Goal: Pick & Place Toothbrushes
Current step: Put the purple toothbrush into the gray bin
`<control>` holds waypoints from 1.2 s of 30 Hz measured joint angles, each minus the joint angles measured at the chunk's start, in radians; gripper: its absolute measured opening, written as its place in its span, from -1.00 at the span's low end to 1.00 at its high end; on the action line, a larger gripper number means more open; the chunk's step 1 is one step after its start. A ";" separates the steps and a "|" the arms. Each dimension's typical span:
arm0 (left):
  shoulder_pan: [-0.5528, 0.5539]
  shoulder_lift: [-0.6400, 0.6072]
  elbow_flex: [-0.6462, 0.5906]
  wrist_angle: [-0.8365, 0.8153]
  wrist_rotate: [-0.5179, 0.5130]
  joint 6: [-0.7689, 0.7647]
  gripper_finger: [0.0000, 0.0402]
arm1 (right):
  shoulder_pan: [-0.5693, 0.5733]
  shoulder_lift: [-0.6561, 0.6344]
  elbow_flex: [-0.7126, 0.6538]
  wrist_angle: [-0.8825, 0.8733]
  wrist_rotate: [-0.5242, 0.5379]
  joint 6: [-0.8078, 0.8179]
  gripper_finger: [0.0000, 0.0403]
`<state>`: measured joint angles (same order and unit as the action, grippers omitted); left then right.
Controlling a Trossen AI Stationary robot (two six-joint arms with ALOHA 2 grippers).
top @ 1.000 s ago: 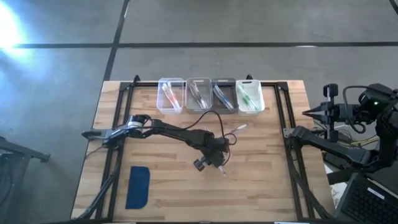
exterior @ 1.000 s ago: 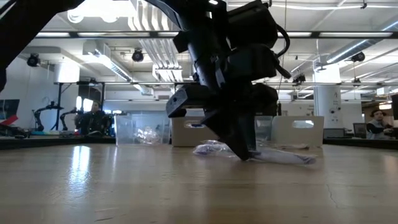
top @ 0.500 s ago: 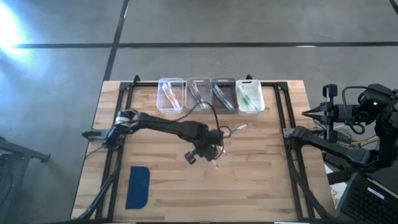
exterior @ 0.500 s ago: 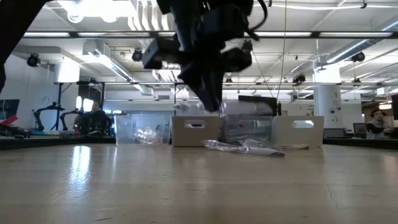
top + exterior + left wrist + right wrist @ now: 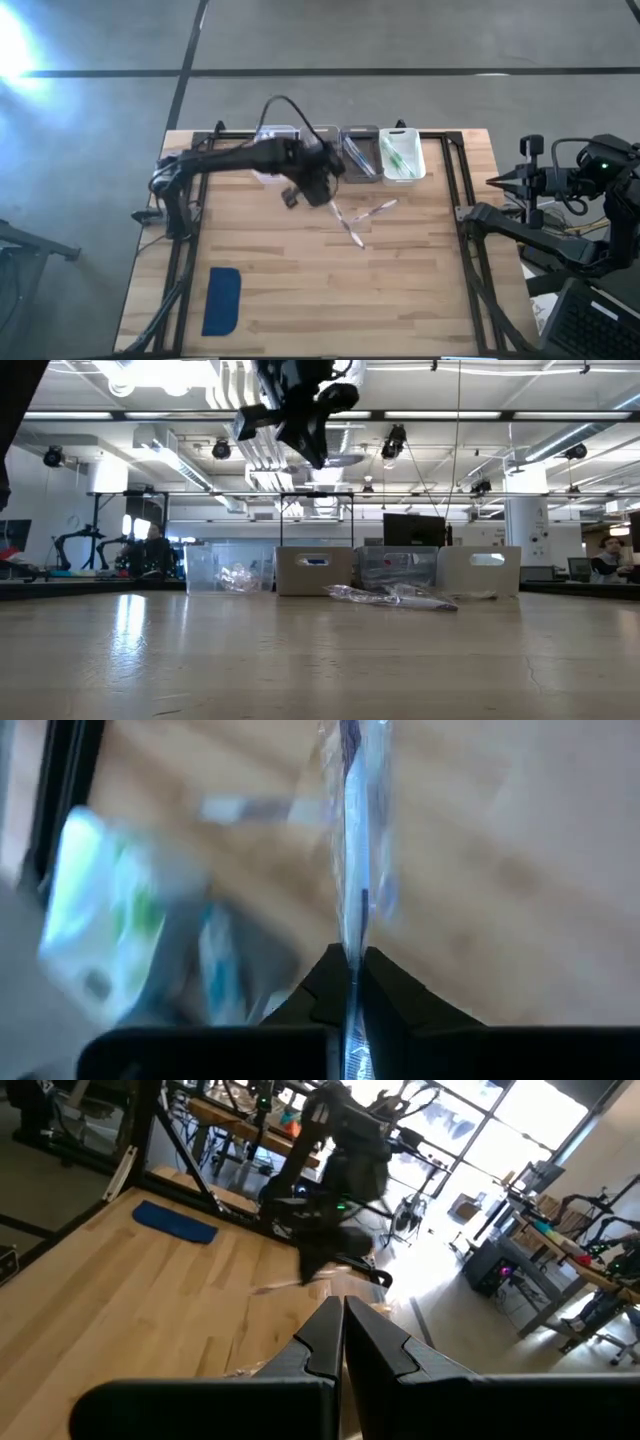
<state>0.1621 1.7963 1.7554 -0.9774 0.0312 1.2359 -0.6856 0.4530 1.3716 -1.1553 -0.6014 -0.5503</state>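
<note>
Above the wooden table point(image 5: 250, 300), left fingers point(image 5: 395, 995) pinching one thin translucent wrapped toothbrush point(image 5: 352, 850); right fingers point(image 5: 375, 1345) pressed together.

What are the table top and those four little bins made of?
Table top: looks like wood, pale butcher-block strips with visible grain, slightly glossy in the low view. Bins: probably plastic; some look clear, since the toothbrushes inside show through, while one looks whitish.

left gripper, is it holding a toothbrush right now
Yes, in the left wrist view the left gripper is shut on a wrapped toothbrush sticking out between its fingers.
</note>
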 joint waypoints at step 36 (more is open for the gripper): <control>0.408 0.217 0.025 0.114 0.017 0.367 -0.92 | 0.000 0.000 0.000 0.000 0.000 0.000 -0.96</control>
<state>0.5706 2.0137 1.7802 -0.8635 0.0479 1.6028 -0.6854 0.4530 1.3716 -1.1553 -0.6014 -0.5506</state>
